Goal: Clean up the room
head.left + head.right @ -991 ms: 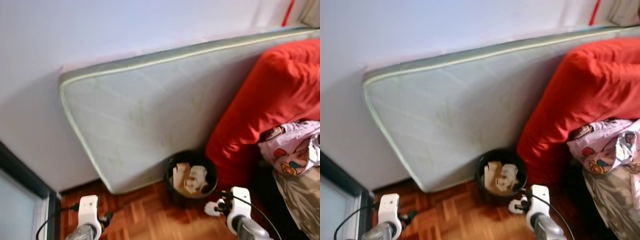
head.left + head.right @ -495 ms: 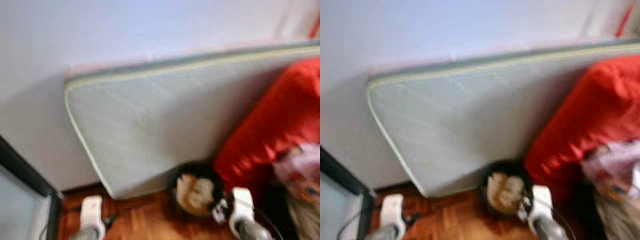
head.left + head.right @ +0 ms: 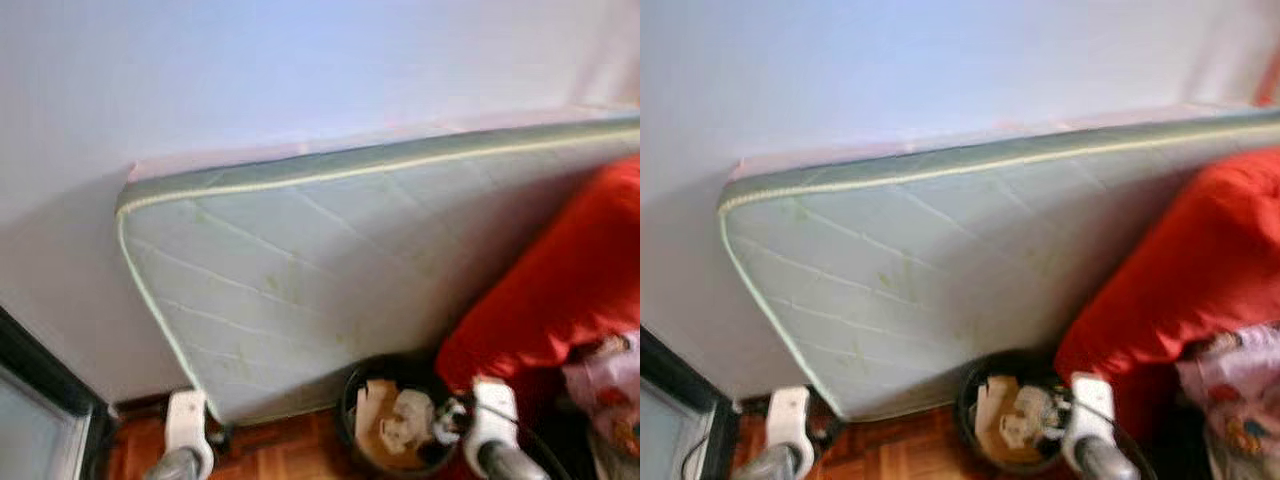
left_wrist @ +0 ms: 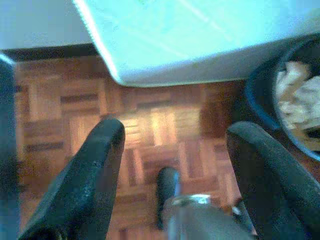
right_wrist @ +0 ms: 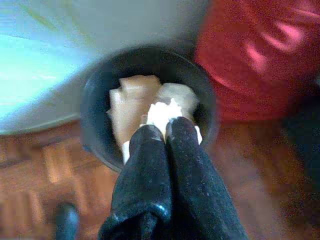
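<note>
Parquet floor (image 4: 165, 125), white wall behind a mattress (image 3: 330, 270) leaning on it. Right gripper (image 5: 162, 125) has its fingers pinched together on a white crumpled paper scrap (image 5: 161, 111), directly above the black waste bin (image 5: 95, 120), which stands at the mattress foot beside the red bedding (image 3: 560, 290) and already holds paper and card. Scrap looks light, soft, crushable; a tip pinch is enough and it should fall free on release. Left gripper (image 4: 175, 150) spread wide, empty, over bare floor. Versus a second ago: camera has shifted toward the wall, and the right gripper now sits over the bin rather than short of it.
</note>
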Robot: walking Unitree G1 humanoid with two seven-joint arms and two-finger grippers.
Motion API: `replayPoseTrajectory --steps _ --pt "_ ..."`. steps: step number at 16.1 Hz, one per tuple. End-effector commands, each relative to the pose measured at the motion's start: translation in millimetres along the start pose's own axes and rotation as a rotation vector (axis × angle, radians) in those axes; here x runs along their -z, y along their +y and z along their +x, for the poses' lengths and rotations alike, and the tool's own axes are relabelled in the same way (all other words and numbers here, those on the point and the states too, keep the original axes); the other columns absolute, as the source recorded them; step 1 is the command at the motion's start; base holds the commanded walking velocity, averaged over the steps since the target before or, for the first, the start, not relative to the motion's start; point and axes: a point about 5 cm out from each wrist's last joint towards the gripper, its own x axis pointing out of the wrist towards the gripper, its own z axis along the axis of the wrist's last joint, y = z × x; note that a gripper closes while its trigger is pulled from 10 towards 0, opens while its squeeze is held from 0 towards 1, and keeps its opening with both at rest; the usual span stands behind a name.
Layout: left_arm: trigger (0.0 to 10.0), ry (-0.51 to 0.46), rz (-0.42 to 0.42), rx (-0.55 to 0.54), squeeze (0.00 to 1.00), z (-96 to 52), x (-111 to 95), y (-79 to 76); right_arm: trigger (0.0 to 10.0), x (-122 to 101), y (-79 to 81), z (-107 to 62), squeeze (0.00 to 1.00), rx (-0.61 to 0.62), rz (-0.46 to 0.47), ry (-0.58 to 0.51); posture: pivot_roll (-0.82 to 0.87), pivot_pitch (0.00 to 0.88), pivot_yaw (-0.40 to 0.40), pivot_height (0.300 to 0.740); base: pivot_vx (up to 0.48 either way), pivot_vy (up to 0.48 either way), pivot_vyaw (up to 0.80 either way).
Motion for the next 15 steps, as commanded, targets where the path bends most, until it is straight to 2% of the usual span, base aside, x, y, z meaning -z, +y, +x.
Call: replayPoseTrajectory --steps 1,6,8,12,15 --pt "10.0 -0.011 0.003 0.014 0.0 1.5 -3.7 -4.7 10.0 1.3 -11.5 -3.1 0.0 0.041 0.015 -0.008 0.09 0.0 -0.002 0.74 0.307 0.0 0.0" --pt "10.0 -0.043 -0.007 0.029 0.0 0.9 -4.7 -5.5 10.0 1.8 -11.7 -3.8 0.0 0.038 0.036 -0.029 0.09 0.015 -0.002 0.74 0.302 0.0 0.0" --pt "10.0 -0.03 -0.004 0.045 0.0 0.9 -3.7 -6.1 10.0 1.5 -11.5 -3.9 0.0 0.037 0.04 -0.038 0.09 0.025 -0.001 0.74 0.0 0.0 0.0" --pt "10.0 -0.073 -0.023 0.016 0.0 -1.0 -2.4 -3.8 10.0 1.6 -11.1 -5.5 0.0 0.017 0.037 -0.079 0.09 0.075 -0.004 0.74 0.0 0.0 0.0" --pt "10.0 -0.044 0.013 0.042 0.0 -1.3 0.5 -3.8 10.0 0.3 -11.1 -6.4 0.0 0.011 0.019 -0.108 0.08 0.089 0.006 0.74 0.0 0.0 0.0"
